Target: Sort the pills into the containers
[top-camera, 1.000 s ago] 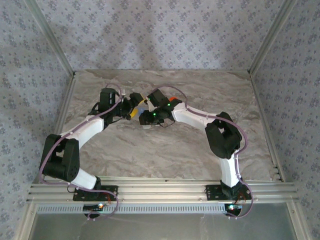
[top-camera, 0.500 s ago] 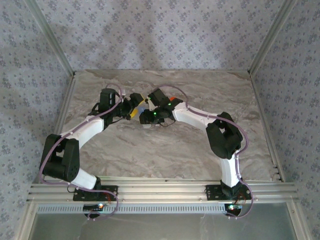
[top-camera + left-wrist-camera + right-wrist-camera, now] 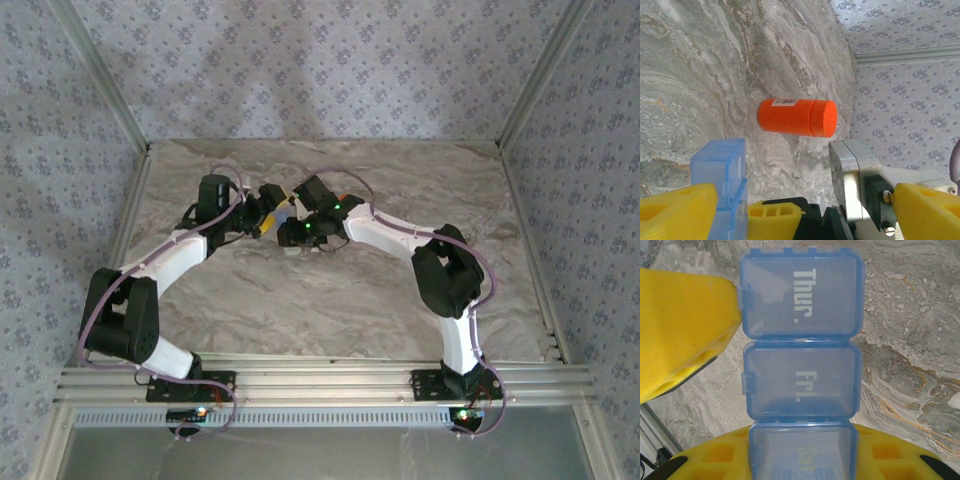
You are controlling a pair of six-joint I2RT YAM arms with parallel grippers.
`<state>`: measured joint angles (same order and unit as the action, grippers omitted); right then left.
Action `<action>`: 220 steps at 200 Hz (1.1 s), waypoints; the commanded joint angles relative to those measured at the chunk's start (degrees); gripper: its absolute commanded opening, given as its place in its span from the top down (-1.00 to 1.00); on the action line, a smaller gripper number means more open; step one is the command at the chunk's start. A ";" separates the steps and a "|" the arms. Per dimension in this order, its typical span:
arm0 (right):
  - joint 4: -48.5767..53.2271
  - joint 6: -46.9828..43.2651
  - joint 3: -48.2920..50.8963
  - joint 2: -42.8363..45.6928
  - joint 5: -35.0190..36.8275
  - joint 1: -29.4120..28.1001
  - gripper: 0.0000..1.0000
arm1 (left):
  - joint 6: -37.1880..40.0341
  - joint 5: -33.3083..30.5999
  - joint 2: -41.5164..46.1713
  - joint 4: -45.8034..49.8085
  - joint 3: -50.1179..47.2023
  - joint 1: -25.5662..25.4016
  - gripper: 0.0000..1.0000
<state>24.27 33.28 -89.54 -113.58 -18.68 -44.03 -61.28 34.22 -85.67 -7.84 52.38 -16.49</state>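
Blue pill organiser (image 3: 802, 380): thin translucent plastic, light and stiff but slick, w/ snap lids per day. I'd say it flexes or pops a lid if squeezed hard. Best hold is across the narrow width on the body, not on a lid tab. It's a long strip, so an end grip will lever - worth a 2nd support.

Right gripper (image 3: 802, 460) is clamped on the Sat end, one finger each side of that cell, Fri. and Thur. sticking out past the tips. Lids look closed; can't tell if any pills are inside.

Left gripper (image 3: 802, 200) is spread wide and grips nothing. One of its fingers (image 3: 685, 335) sits right against the side of the Thur. cell, the other well clear.

Position: both grippers meet over the far half of the table (image 3: 330, 300), roughly mid-width. The strip is lifted clear of it.

Orange bottle (image 3: 797, 117) stands upright near the table's far edge, cap on, nothing touching it. Rigid, light, round - prob tips if nudged. Take it across the body, near the cap.
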 commanded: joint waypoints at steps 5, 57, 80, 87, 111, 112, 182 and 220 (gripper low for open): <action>-0.30 -1.37 -3.60 -1.36 -1.02 -1.97 0.37 | -0.76 1.73 -0.86 -0.22 2.54 -1.07 -0.82; 0.01 -1.70 -3.98 -2.08 -0.84 -2.24 0.37 | -2.37 2.34 -1.13 -2.02 3.33 -1.70 -0.83; 0.33 -1.92 -3.47 -2.35 -0.60 -2.46 0.38 | -3.89 2.79 -0.88 -3.44 4.27 -1.87 -0.83; 0.25 -1.90 -3.20 -2.43 -0.57 -2.46 0.38 | -4.18 2.81 -0.82 -3.63 4.84 -1.95 -0.83; 0.14 -2.35 -2.16 -2.44 -0.41 -2.42 0.37 | -4.72 2.47 -0.37 -4.18 6.54 -2.04 -0.84; 0.20 -2.52 -2.10 -2.44 -0.45 -2.44 0.38 | -4.72 2.45 -0.33 -4.19 6.61 -2.05 -0.84; 0.30 -3.83 3.56 2.61 0.04 -1.11 0.38 | -1.23 -0.26 1.53 0.54 5.10 -0.78 -0.86; -4.57 -4.27 10.06 10.46 -3.30 1.96 0.38 | 0.04 2.65 2.30 1.39 4.53 -0.37 -0.87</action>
<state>22.00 31.07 -82.28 -109.23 -18.50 -43.83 -62.98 33.91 -85.65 -4.47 56.16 -16.99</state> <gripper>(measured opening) 0.399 0.933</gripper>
